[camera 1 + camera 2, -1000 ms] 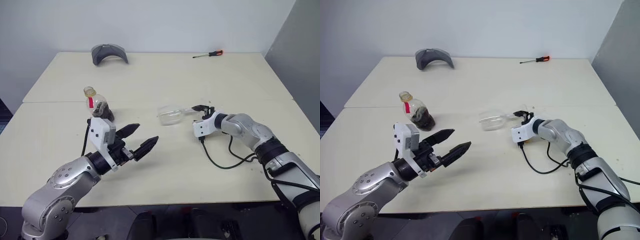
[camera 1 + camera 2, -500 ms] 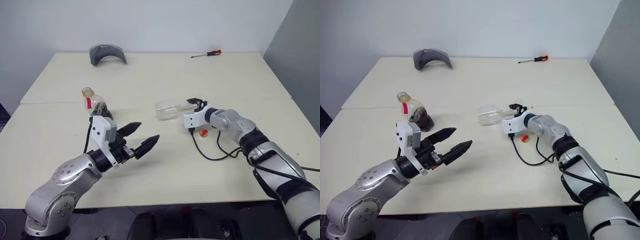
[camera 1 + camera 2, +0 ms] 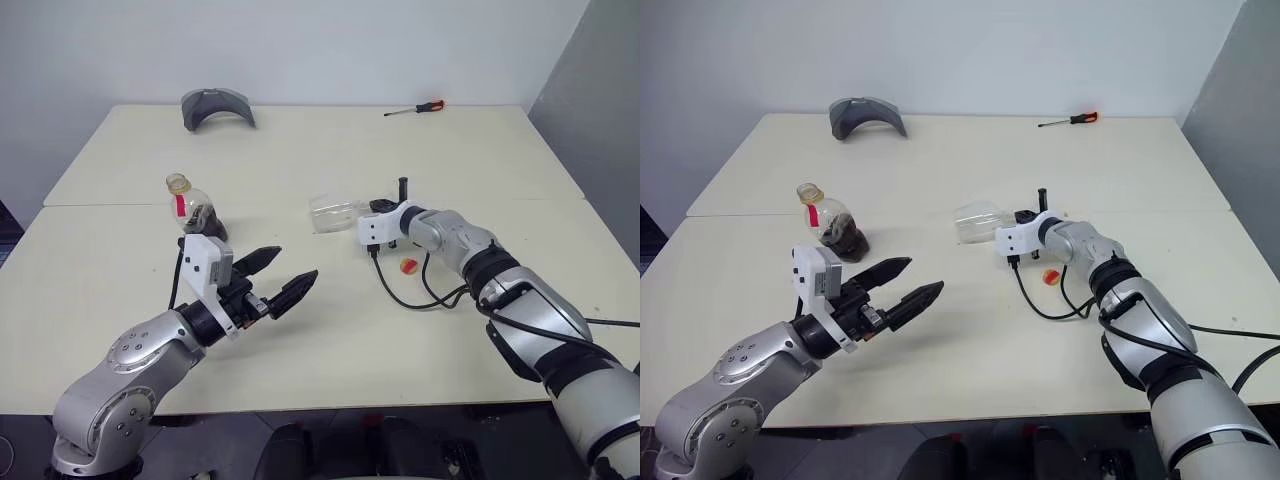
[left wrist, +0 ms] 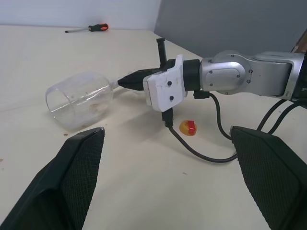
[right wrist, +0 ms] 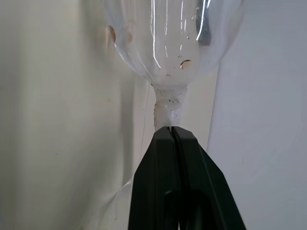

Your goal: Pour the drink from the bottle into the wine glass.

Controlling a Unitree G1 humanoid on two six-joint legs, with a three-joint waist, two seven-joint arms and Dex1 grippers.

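The wine glass [image 3: 335, 212] lies on its side near the table's middle, its open rim turned toward the robot's left. My right gripper [image 3: 364, 209] is shut on the glass's stem just behind the bowl [image 5: 170, 43], with its fingertips [image 5: 163, 136] pressed together there. The bottle [image 3: 190, 206] stands upright at the left, with an open yellowish mouth, a red neck label and dark drink in its lower part. My left gripper [image 3: 297, 262] hovers open and empty in front of the bottle, pointing toward the glass [image 4: 79, 98].
A small red-and-yellow piece [image 3: 408, 266] lies on the table beside the right wrist and its black cable [image 3: 400, 295]. A screwdriver [image 3: 415, 107] and a grey curved object [image 3: 217, 105] lie along the far edge. A seam [image 3: 120, 203] runs across the tabletop.
My right gripper closed on the glass's stem and moved with it to the left and farther away. The red-and-yellow piece came into view. The left arm stayed put.
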